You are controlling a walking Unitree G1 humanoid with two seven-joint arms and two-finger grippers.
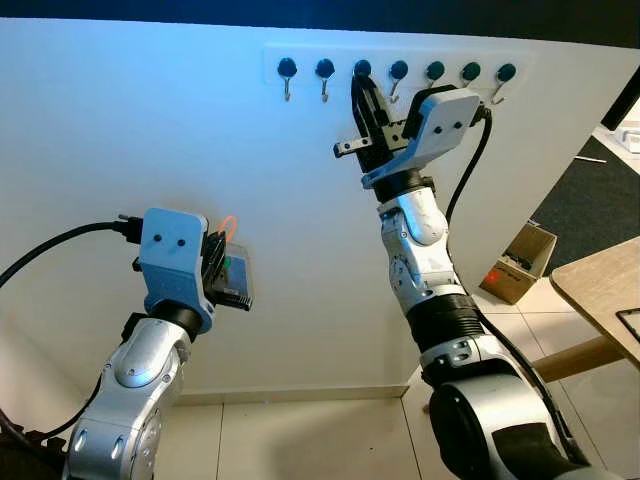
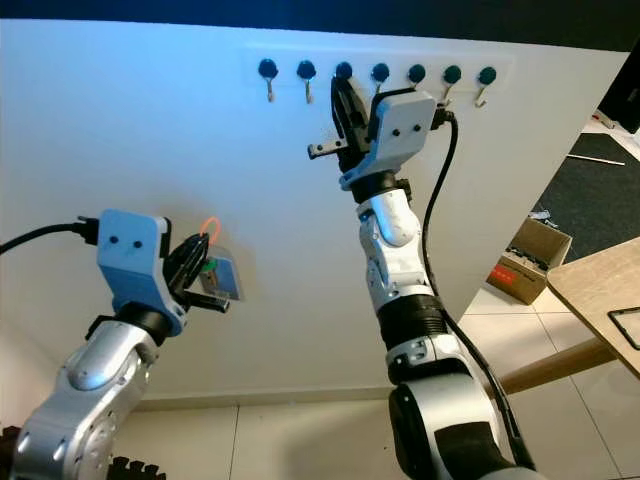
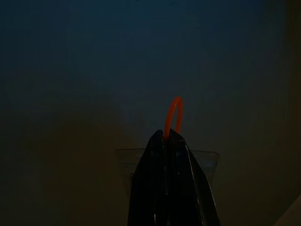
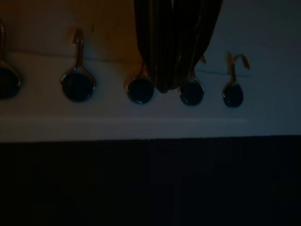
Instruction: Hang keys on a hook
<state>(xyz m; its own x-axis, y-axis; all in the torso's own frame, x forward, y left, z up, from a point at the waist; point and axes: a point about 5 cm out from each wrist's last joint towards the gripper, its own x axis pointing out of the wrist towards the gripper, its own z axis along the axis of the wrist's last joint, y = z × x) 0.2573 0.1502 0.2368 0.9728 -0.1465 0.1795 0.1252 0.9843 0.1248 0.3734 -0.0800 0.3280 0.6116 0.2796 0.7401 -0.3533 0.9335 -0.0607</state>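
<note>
The left gripper [image 1: 232, 262], jaws clamped on the key tag [image 2: 222, 276] with its orange loop [image 3: 173, 115] upward, waited low; the right gripper [image 1: 368, 110], jaws together, reached the hook rail [image 1: 395, 68], probably aligning.

Two silver, glossy arms built from rounded segments are seen. Each wrist is capped by a boxy housing, tinted light blue on the left arm [image 1: 172, 262] and pale grey-white on the right arm [image 1: 425, 250], and two small dark screw holes are set in the face of each housing. A thick black cable is plugged into each housing and looped back along the arm. A ribbed black collar is fitted around the right forearm, and a large black joint is seen below it. Long black tapered fingers are carried by the left gripper [image 3: 170, 188] and the right gripper [image 1: 367, 118].
</note>
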